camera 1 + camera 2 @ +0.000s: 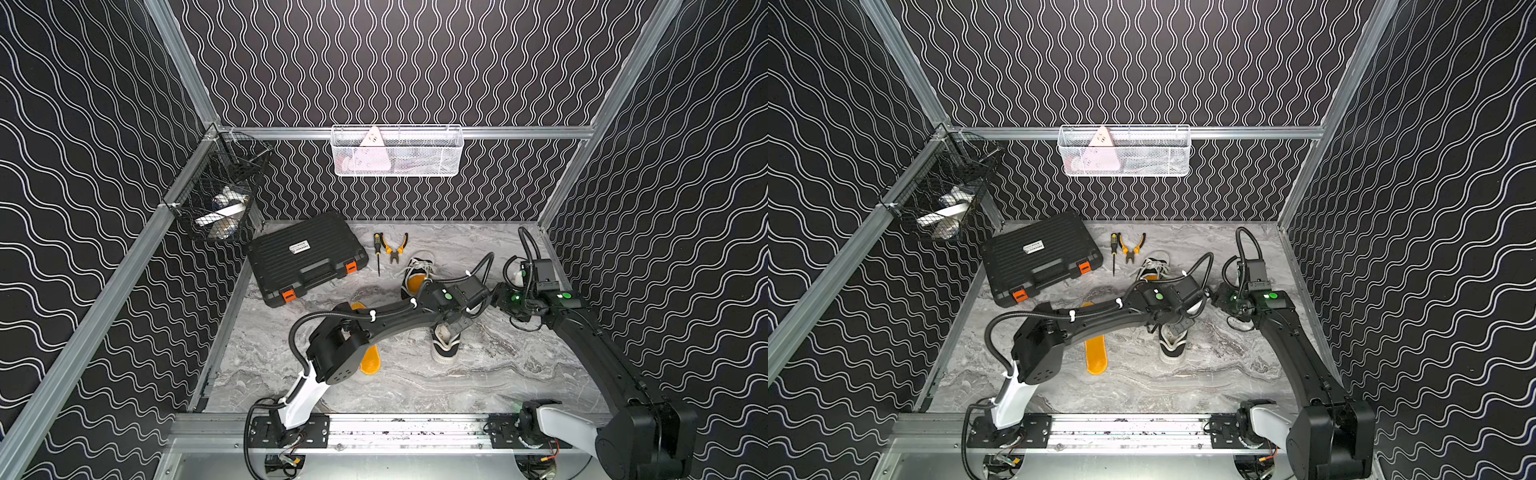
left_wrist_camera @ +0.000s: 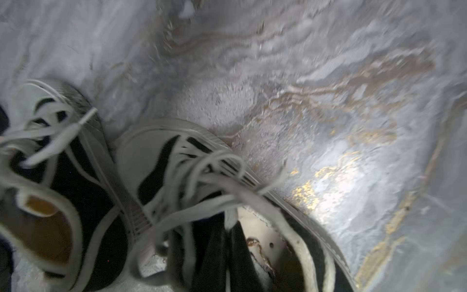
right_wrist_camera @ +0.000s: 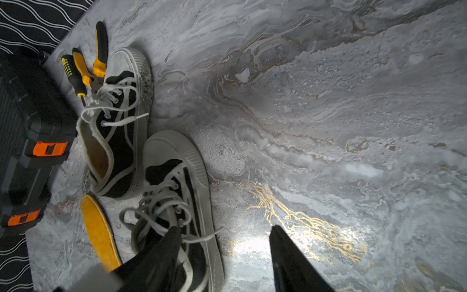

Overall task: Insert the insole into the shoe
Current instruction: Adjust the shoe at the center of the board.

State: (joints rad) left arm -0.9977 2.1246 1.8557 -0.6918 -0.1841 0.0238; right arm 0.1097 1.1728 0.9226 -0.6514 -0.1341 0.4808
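**Insole flat on the table, left pincer clenched in the shoe's mouth**

The orange insole (image 1: 370, 359) lies flat on the marble table (image 1: 498, 374), low and left of centre in both top views. Its long axis runs up and down the frame. It sits outside the shoe (image 1: 444, 351), to the shoe's left and apart from it, and nothing holds it. The left arm (image 1: 399, 320) crosses above its middle, so only its two ends show.

The left gripper (image 1: 454, 328) is well to the right of the insole, over the shoe's mouth. In the left wrist view its dark fingers (image 2: 214, 252) are clenched together and reach down into the opening beside the tongue and loose laces. Whether they pinch any part of the shoe cannot be told. The left arm stretches from the lower left of the frame up and rightward, elbow raised and wrist bent down over the shoe.

The right gripper (image 3: 225, 235) hovers just right of the left wrist with its jaws parted and nothing gripped. One finger (image 3: 290, 260) stands over bare table. The right arm (image 1: 590, 332) reaches up from the lower right corner and leans left.

A second shoe (image 1: 417, 272) stands just above the first, showing orange inside. Further up and left lie the pliers (image 1: 395, 249), a screwdriver (image 1: 377, 253) and a black tool case (image 1: 305, 257).
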